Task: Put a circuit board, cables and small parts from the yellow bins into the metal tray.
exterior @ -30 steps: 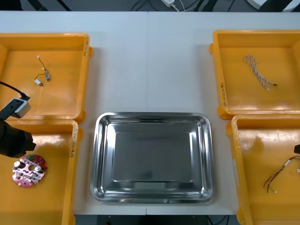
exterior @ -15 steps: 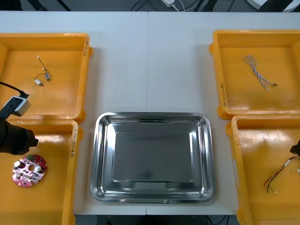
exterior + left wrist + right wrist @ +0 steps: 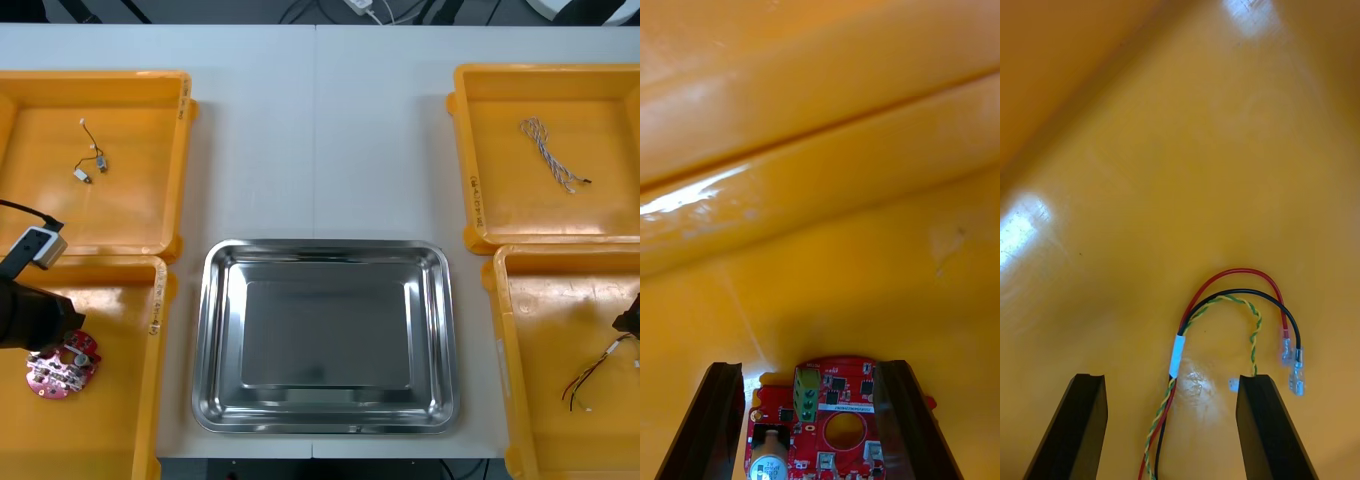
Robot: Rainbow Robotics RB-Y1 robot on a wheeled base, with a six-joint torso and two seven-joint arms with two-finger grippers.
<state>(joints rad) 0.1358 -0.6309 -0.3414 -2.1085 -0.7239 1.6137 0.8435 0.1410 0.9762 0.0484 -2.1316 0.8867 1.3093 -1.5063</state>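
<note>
**Operator:** Report left claw.

**Unit:** My left claw (image 3: 811, 367) is spread wide, its right finger over the round red circuit board (image 3: 827, 420). The board lies in the left yellow bin (image 3: 120, 420) at the tabletop's near left corner.

**Operator:** Report right claw.

**Unit:** My right claw (image 3: 1171, 379) is spread wide over the red and yellow cable (image 3: 1177, 354), which runs between the fingers. The cable lies in the right yellow bin (image 3: 540, 330) at the near right corner. The metal tray (image 3: 325, 250) sits at the near edge, bare and shiny.
</note>
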